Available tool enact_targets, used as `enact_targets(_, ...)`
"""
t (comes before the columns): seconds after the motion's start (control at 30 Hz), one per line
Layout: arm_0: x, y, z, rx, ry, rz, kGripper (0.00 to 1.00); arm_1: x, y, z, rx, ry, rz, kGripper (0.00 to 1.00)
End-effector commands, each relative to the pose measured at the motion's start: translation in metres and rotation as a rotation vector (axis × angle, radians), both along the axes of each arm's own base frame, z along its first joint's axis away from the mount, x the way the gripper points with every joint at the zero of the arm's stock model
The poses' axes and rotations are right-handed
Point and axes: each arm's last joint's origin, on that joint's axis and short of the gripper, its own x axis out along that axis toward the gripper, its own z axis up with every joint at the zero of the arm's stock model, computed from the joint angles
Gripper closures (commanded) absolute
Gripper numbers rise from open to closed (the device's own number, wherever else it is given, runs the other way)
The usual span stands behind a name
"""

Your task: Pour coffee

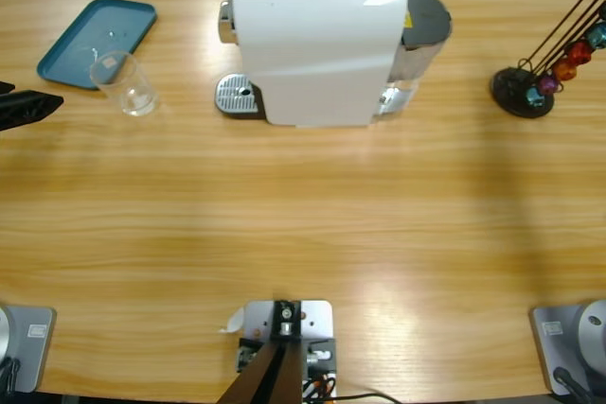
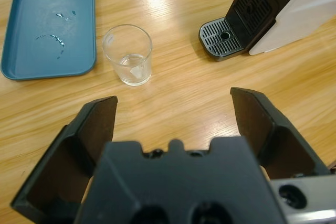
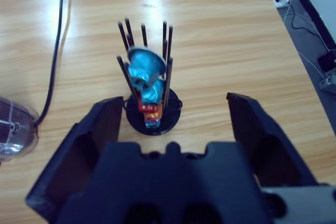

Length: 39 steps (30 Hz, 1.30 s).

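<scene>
Biggest worry here: clipping the glass [image 2: 127,61] and tipping it; stands upright ahead of the left gripper [image 2: 176,116], a bit off toward the left jaw rather than centred in the gap, so a straight push forward probably catches the rim on one jaw and sends it skidding across the desk [image 2: 178,93]; looks thin and light, so likely slides easily too. Left jaws spread wide, pinching nothing, glass well ahead of the tips, not between them.

Second worry: glass missing the spout if dropped carelessly; drip grate [image 2: 223,38] of the coffee machine [image 1: 317,40] lies ahead and off to the right-jaw side, well apart from the glass; coffee on the wood if it lands off-centre.

Right gripper [image 3: 176,114] also spread wide and gripping nothing; capsule rack [image 3: 152,95] ahead, a bit off toward the left jaw, just past the tips; thin rods, so a crooked approach could knock the whole rack over or spill capsules.

Containers: glass looks empty, no liquid visible; blue tray [image 2: 50,27] beyond the left jaw, holding only a few droplets; rack stacked with blue capsules on top, red and orange below.
</scene>
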Motion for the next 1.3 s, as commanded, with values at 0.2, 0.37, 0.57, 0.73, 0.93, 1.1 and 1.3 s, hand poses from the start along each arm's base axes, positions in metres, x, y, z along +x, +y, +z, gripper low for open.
enact_targets(0.2,0.0,-0.003,-0.012,0.026,0.035,-0.029,0.073,0.03,0.002,0.0,0.001,0.034,0.002,0.28)
enact_targets(0.37,0.001,-0.003,-0.012,0.027,0.036,-0.029,0.073,0.032,0.003,-0.002,0.004,0.04,0.003,0.28)
enact_targets(0.57,0.001,-0.003,-0.012,0.027,0.036,-0.029,0.073,0.035,0.003,-0.005,0.006,0.046,0.001,0.282)
enact_targets(0.73,0.001,-0.003,-0.012,0.028,0.037,-0.029,0.073,0.037,0.004,-0.006,0.006,0.049,0.002,0.325)
enact_targets(0.93,0.001,-0.003,-0.012,0.028,0.037,-0.029,0.072,0.037,0.004,-0.008,0.008,0.055,0.004,0.326)
enact_targets(1.1,0.001,-0.003,-0.012,0.028,0.038,-0.029,0.073,0.039,0.004,-0.008,0.008,0.052,0.004,0.324)
enact_targets(1.3,0.001,-0.003,-0.012,0.028,0.037,-0.029,0.073,0.039,0.004,-0.009,0.008,0.052,0.004,0.324)
